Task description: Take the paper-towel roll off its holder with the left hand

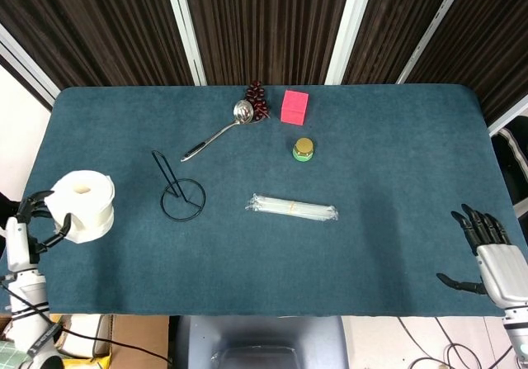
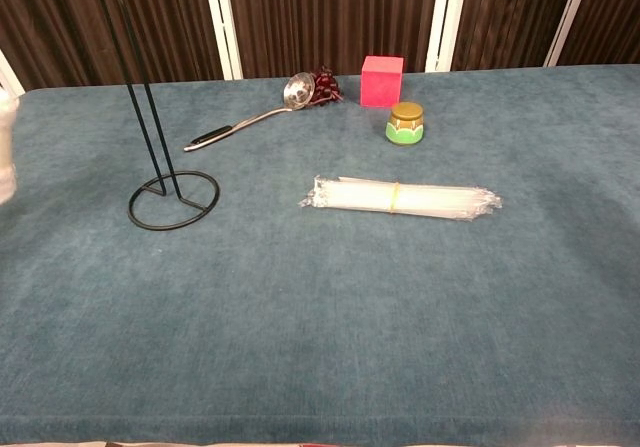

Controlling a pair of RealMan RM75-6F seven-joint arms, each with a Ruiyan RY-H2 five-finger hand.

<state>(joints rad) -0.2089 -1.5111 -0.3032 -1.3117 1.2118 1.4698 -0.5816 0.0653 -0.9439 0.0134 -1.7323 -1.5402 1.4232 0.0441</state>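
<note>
The white paper-towel roll (image 1: 82, 215) is off its holder, upright at the table's left edge in the head view, with my left hand (image 1: 25, 225) gripping its left side. A blurred sliver of the roll (image 2: 6, 147) shows at the chest view's left border. The black wire holder (image 1: 177, 189) stands bare to the roll's right, its hooped post (image 2: 135, 87) upright over a ring base. My right hand (image 1: 488, 253) hangs open, fingers spread, off the table's near right corner, holding nothing.
A bundle of clear straws (image 1: 293, 208) lies mid-table. Behind it are a small green jar with gold lid (image 1: 304, 149), a pink cube (image 1: 294, 106), a metal ladle (image 1: 221, 130) and a dark pine cone (image 1: 258, 100). Dark slatted panels back the table.
</note>
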